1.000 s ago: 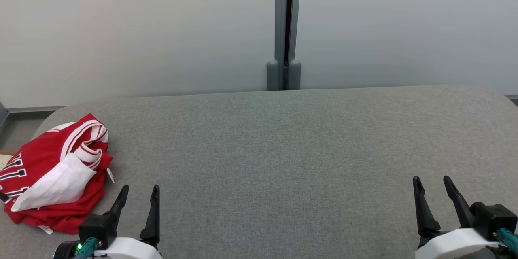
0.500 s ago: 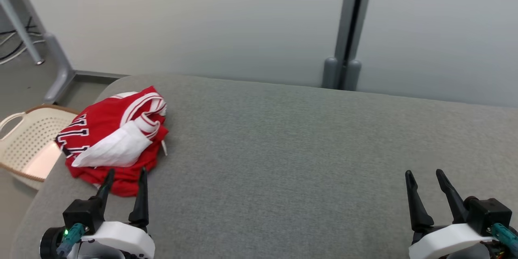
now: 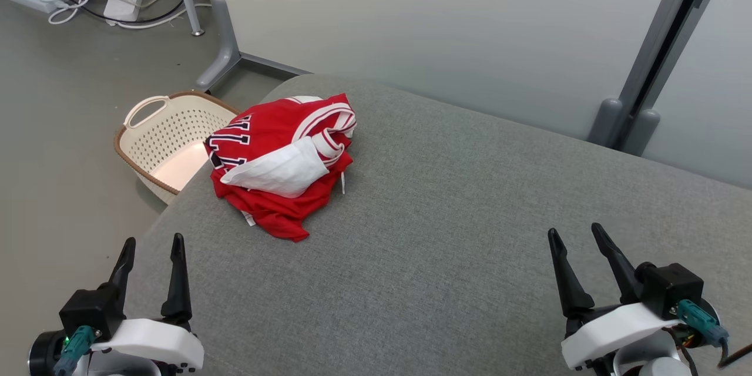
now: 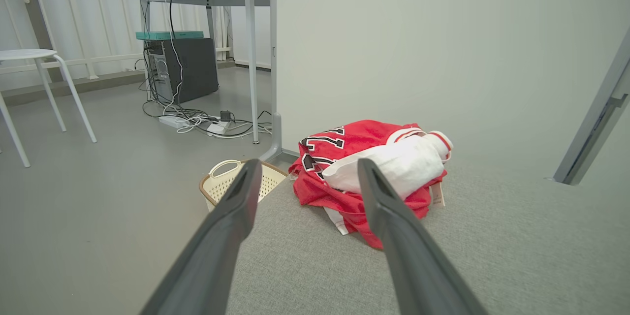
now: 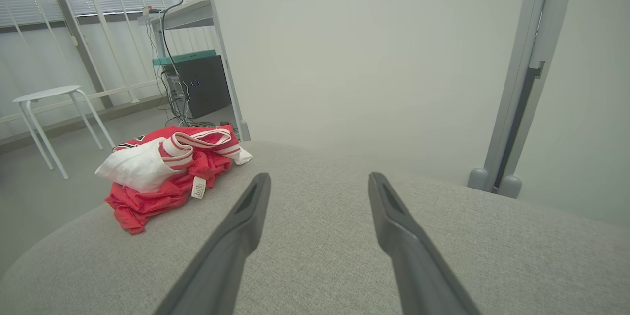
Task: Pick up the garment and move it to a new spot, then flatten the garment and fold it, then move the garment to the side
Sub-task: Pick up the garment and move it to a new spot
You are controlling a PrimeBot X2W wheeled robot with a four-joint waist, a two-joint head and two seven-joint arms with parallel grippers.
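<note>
The grey padded surface (image 3: 446,235) spreads across most of the head view, and the garment (image 3: 282,158), a red jersey with white panels and striped trim, lies bunched in 1 heap toward 10 o'clock on it, close to the rounded corner. On the floor just beyond that edge, at 9 o'clock of the heap, stands a cream perforated basket (image 3: 161,129). The left gripper (image 3: 153,242) waits at 7 o'clock and the right gripper (image 3: 574,230) at 5 o'clock, each with its 2 fingers spread apart and nothing held, both well apart from the cloth. The jersey looks light, soft and limp, so it will likely sag and unfold when lifted. A pinch on the thick striped trim at the heap's top, or on a raised fold, seems safer than the flat mesh. A small white care label (image 5: 199,187) hangs at its 3 o'clock side.
</note>
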